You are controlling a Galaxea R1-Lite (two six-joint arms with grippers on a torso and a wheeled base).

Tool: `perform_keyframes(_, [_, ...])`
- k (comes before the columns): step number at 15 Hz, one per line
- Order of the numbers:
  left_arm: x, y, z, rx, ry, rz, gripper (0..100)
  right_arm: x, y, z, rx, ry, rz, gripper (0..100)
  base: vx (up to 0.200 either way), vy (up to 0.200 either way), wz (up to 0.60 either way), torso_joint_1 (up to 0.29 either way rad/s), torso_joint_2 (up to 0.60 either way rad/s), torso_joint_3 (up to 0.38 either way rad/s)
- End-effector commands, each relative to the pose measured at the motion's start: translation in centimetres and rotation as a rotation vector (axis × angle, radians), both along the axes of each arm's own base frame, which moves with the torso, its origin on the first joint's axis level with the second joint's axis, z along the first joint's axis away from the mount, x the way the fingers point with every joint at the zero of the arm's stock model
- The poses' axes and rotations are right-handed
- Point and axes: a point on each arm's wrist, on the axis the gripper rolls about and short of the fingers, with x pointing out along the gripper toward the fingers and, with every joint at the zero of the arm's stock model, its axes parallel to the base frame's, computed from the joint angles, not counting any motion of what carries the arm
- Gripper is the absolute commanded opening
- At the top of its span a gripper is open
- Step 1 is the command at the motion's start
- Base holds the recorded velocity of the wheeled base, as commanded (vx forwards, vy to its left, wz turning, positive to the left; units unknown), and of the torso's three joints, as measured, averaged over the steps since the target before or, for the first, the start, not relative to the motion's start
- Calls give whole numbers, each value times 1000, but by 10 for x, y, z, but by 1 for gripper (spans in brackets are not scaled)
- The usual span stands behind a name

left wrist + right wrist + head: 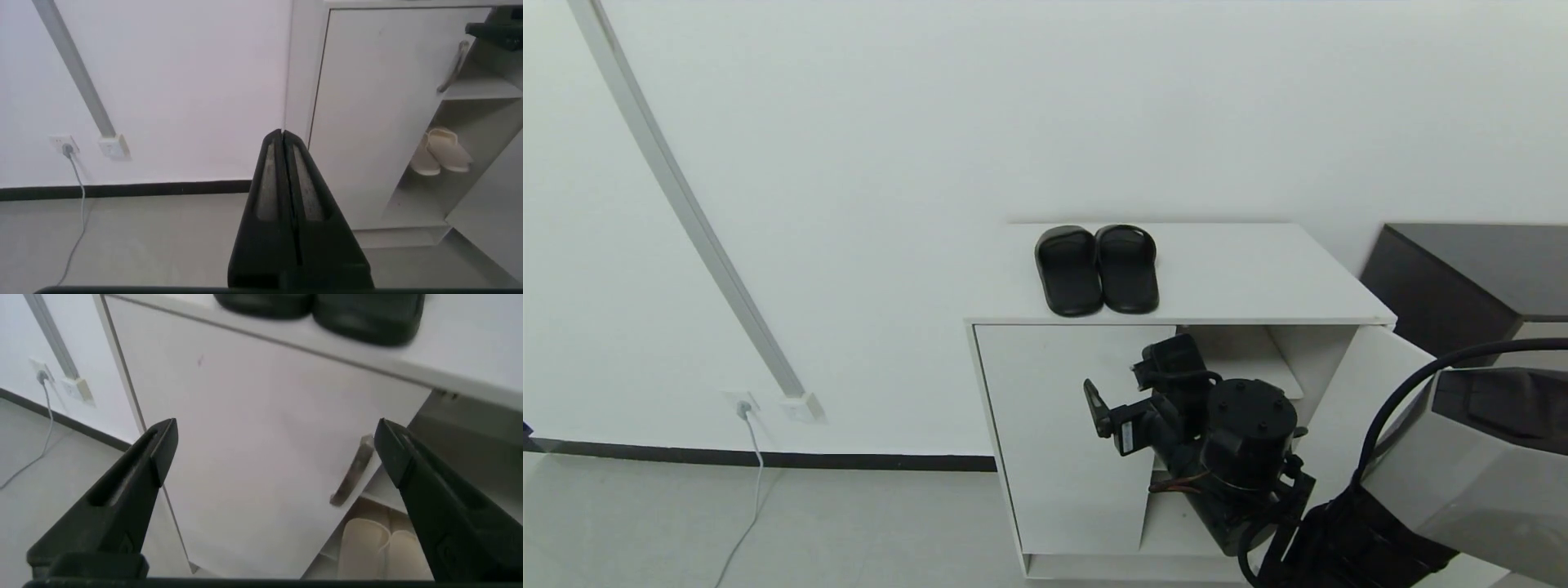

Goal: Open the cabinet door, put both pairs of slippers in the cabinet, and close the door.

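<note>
Right fingers (122, 490), spread wide and empty, face the cabinet door (245, 457), with the black slippers (1097, 269) just above them on the cabinet top (1241, 278), so rising to straddle both soles looks wise; left fingers (270, 188) are pressed shut.

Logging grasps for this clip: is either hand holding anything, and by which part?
Nothing is held: right hand open and empty, left hand shut on nothing.

Two black slippers (1129, 271), two beige slippers (441, 152), one cabinet (1258, 282), two doors (1058, 433).
</note>
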Motion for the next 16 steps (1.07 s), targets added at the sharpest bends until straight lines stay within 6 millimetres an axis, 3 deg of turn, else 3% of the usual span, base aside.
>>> perform_keyframes(1, [0,0,0,0,0,1,0,-1,0,-2,-7,6,1,100,0,0,0,251,-588,-325])
perform_keyframes(5, [0,0,0,0,0,1,0,-1,-1,-7,-20,17,18,100,0,0,0,231,-525,-284])
perform_keyframes(11, [0,0,0,0,0,-1,0,1,0,-9,-34,9,37,100,0,0,0,14,-27,-15])
perform_keyframes(13, [0,0,0,0,0,-1,0,13,15,8,-47,72,31,100,0,0,0,0,0,0])
perform_keyframes(16, [0,0,0,1,0,-1,0,16,29,42,35,211,-20,100,0,0,0,0,0,0])
